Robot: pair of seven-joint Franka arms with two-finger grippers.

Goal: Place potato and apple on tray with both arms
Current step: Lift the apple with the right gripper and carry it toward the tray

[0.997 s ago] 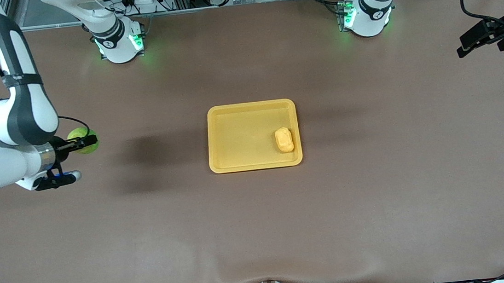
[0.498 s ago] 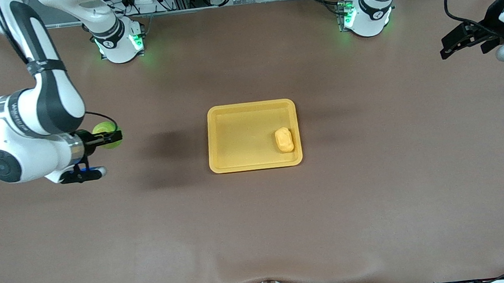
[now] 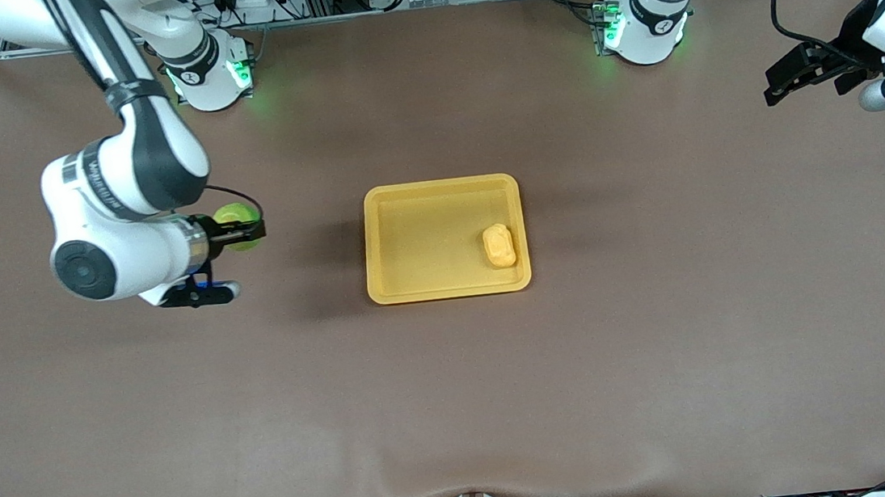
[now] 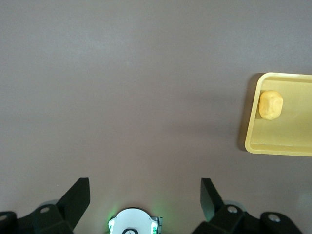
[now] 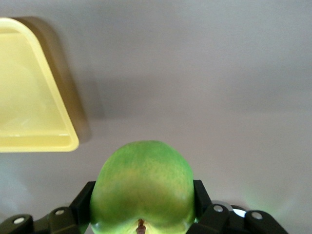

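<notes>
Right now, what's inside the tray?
Only the potato lies in the tray, by the rim toward the left arm's end. The apple is not in it: the right gripper holds it above the table. Nothing covers the tray floor.

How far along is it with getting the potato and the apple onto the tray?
Done: the potato lies in the tray, at the end toward the left arm. In hand: the right hand is shut on the apple, up over bare table toward the right arm's end, not yet over the tray. Left: carry the apple over and release it. The left hand waits open over its own end of the table.
</notes>
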